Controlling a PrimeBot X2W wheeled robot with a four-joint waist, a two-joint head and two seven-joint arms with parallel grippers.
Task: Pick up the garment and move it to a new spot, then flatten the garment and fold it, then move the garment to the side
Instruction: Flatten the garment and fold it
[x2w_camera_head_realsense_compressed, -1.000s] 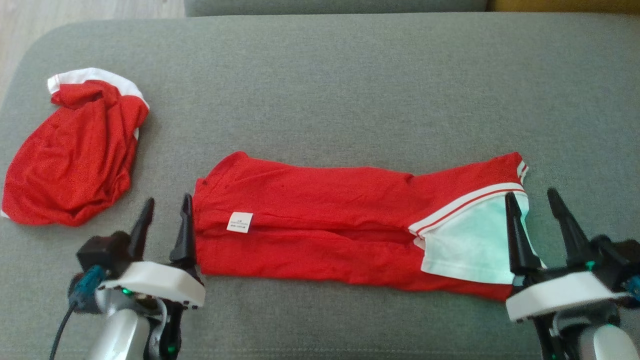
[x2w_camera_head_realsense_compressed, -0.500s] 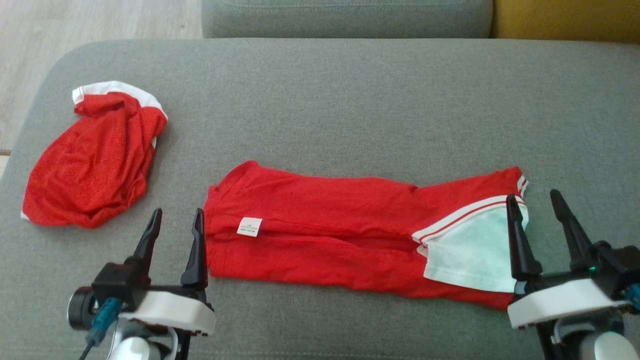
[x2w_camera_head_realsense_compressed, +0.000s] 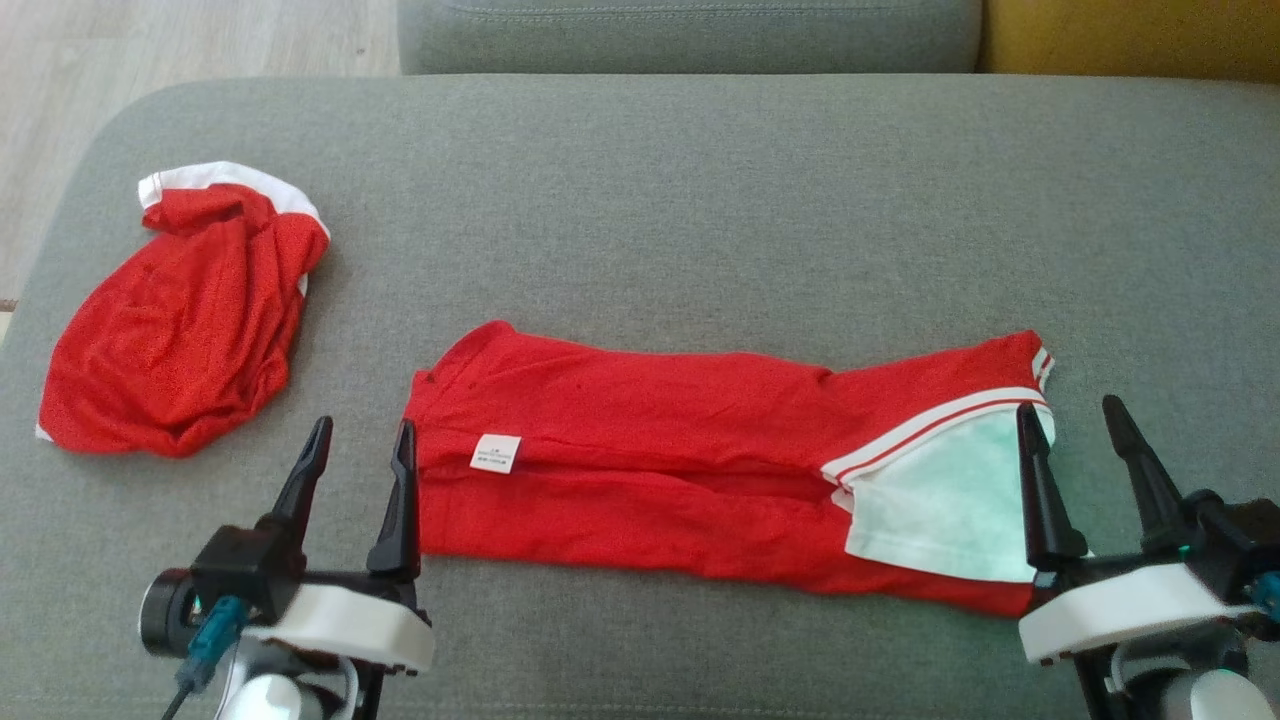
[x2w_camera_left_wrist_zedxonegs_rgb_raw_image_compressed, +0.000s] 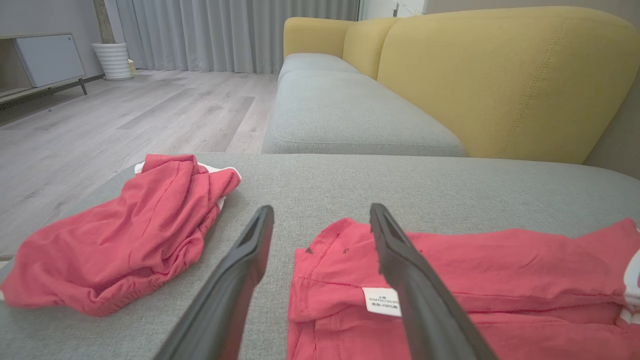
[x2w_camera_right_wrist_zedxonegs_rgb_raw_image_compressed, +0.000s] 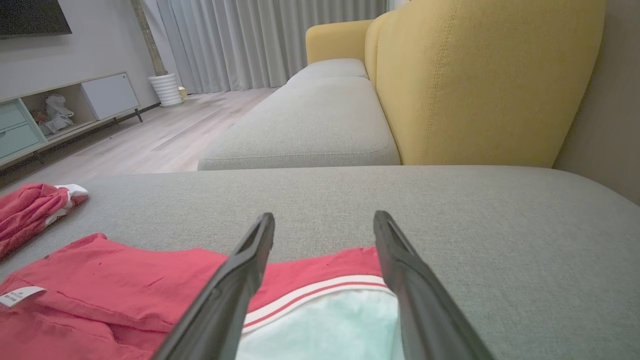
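Grey sofa cushion (x2w_camera_head_realsense_compressed: 700, 200) bears everything | red garment (x2w_camera_head_realsense_compressed: 650, 480) lies mid-cushion, folded into a long flat strip, white panel at its right end | second red cloth (x2w_camera_head_realsense_compressed: 170, 350) crumpled, well apart at far left | left claw (x2w_camera_head_realsense_compressed: 362, 432) wide open, empty, just beside the strip's left end | right claw (x2w_camera_head_realsense_compressed: 1068, 405) wide open, empty, well above the right end, not touching | white label (x2w_camera_head_realsense_compressed: 496, 453) near the left end.

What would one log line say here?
garment: folded strip on cushion | left fingers: open at left end | right fingers: open at right end
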